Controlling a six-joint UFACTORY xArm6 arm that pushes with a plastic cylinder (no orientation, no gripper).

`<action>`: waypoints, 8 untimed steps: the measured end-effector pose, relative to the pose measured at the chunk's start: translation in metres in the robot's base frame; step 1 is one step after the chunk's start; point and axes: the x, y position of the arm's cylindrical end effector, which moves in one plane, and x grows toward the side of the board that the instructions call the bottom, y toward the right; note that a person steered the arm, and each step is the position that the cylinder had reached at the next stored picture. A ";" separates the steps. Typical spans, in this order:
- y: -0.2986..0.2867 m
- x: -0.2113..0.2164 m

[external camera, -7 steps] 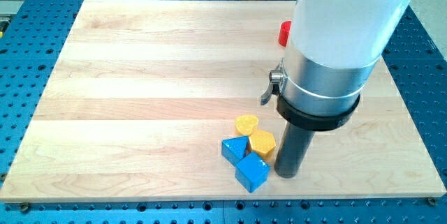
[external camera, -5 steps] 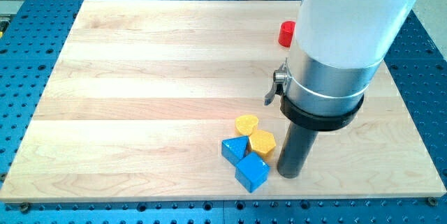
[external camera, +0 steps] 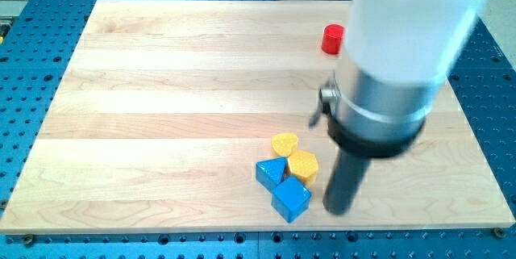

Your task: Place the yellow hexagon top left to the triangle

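My tip (external camera: 338, 210), no claw fitted, sits right of yellow hexagon (external camera: 303, 165), which touches blue triangle (external camera: 271, 171); pushing left risks dragging triangle and blue cube (external camera: 291, 199) along.

Lab bench: wooden board (external camera: 161, 89) on blue perforated breadboard (external camera: 492, 114).
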 end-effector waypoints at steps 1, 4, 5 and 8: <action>-0.011 0.003; -0.152 -0.002; -0.109 -0.002; 0.015 -0.011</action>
